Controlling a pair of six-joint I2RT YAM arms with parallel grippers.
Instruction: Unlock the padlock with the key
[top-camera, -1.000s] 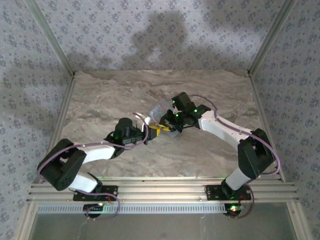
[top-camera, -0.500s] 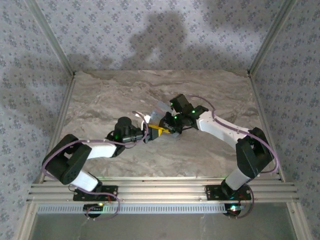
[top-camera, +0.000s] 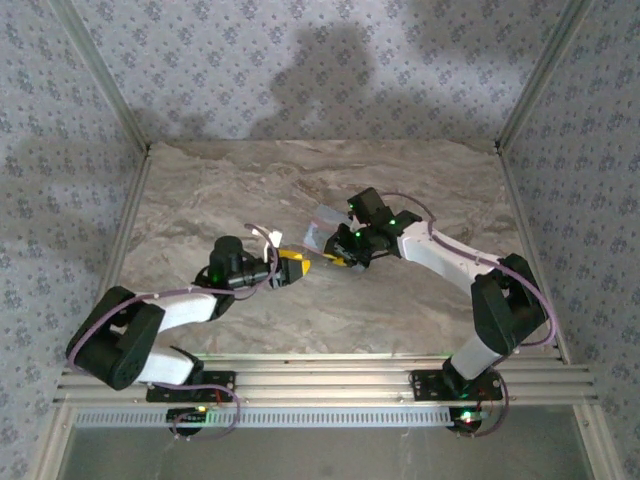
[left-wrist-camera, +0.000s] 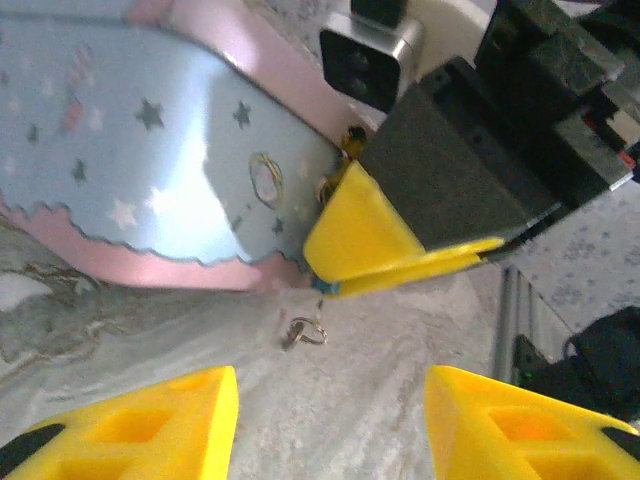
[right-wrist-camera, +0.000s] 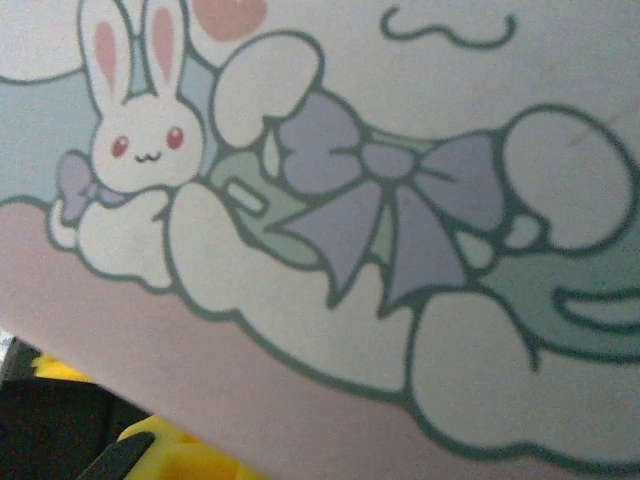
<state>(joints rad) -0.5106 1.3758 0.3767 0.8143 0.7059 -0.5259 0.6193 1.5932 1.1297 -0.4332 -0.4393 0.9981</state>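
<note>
The left gripper (top-camera: 288, 268) sat low over the marble desk (top-camera: 200, 190), a little left of centre, with its jaws released: in the left wrist view its two yellow fingers (left-wrist-camera: 130, 425) stood wide apart with nothing between them. In the air just beyond that gap hung a small ringed metal piece (left-wrist-camera: 303, 333). It touched neither gripper, and it was too small to tell whether it was the key.

The right gripper (top-camera: 337, 248) reached in from the right and held the near edge of the grey-blue tin (top-camera: 322, 222), which was up in the air near the middle, just right of the left gripper. In the left wrist view the tin's star-printed, pink-bordered side (left-wrist-camera: 150, 150) filled the far left. A yellow finger (left-wrist-camera: 365, 230) of the right gripper pressed close against its right end. At the very tip of that finger, just above the ringed piece, showed a tiny bluish-and-dark item, apparently the padlock (left-wrist-camera: 322, 287). It was too small to tell whether it hung from the tin. I could not tell whether the right jaws were clenched on that small item too or merely beside it.

The right wrist view looked straight onto the tin's lid (right-wrist-camera: 400, 200), printed with a white rabbit, clouds and a lilac bow. A yellow fingertip (right-wrist-camera: 175, 450) showed at the lower left edge.
</note>
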